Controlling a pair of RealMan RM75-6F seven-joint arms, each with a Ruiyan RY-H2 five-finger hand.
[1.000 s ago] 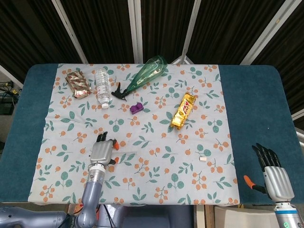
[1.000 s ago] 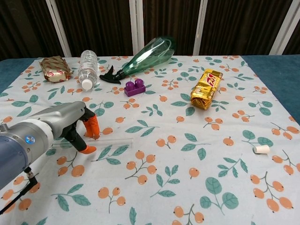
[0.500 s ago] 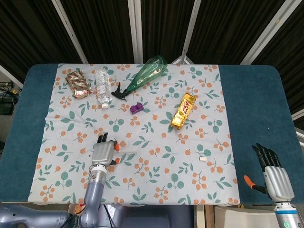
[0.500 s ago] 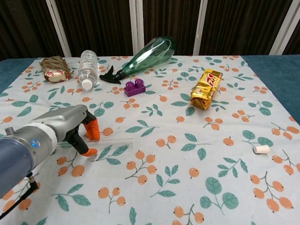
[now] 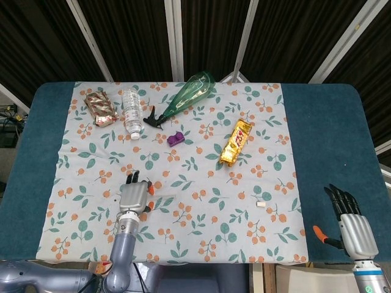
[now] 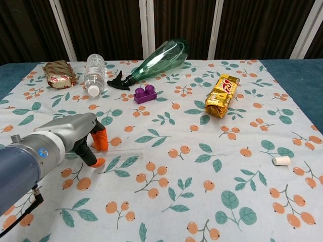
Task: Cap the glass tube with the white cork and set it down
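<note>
The glass tube (image 6: 118, 151) lies flat on the flowered cloth (image 5: 201, 183) near the counter's (image 5: 324, 140) front left, and the left hand (image 6: 75, 136) has its fingers curled down around the tube's middle. The white cork (image 5: 261, 204) sits well apart, toward the cloth's right edge, with bare cloth between. The right hand (image 5: 349, 217) hangs past the front right corner, fingers spread, holding nothing.

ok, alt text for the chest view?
The robot's left hand reaches down over a clear glass tube lying on a floral tablecloth. A small white cork lies far right; a green spray bottle lies at the back.
</note>
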